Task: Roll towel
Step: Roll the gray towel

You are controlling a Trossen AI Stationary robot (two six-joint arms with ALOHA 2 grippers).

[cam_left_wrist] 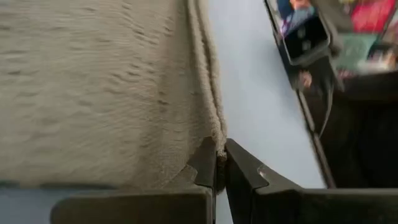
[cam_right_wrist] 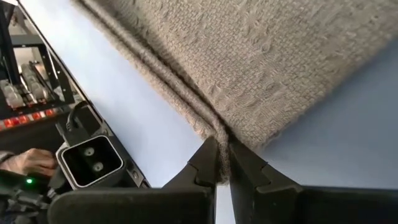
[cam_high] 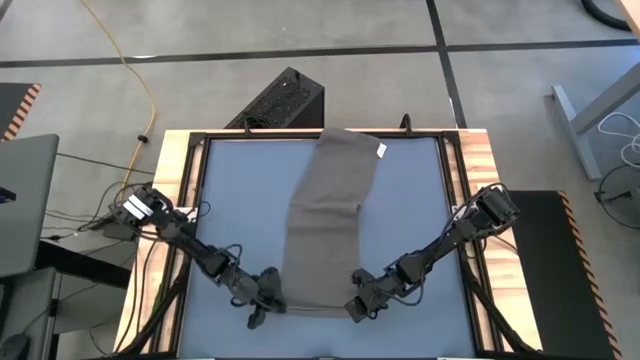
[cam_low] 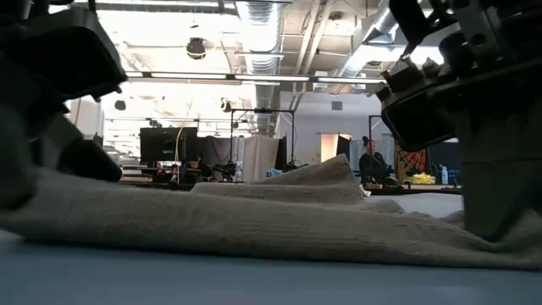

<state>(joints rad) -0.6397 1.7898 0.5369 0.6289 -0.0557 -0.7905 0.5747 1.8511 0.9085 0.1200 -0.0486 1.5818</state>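
The towel [cam_high: 328, 218] lies as a long taupe strip down the middle of the pale blue surface [cam_high: 230, 190] in the high view, running from the upper centre of the frame, where its small white tag [cam_high: 381, 151] sits at the upper right corner, down to the lower centre, with a slight bend midway. The left pincer [cam_high: 264, 300] is at the lower left corner of the strip, and the left wrist view shows its two dark fingers [cam_left_wrist: 205, 167] clenched on the towel's hemmed corner. The right pincer [cam_high: 358, 307] is at the lower right corner of the strip, and in the right wrist view its fingers [cam_right_wrist: 208, 163] are likewise pinched on the folded edge of the cloth. Both arms reach in from the left and right sides of the frame toward the bottom centre. In the low view the towel spreads across the lower half of the frame, its near edge flat on the surface and a fold rising toward the centre, with dark arm parts at the upper left and right
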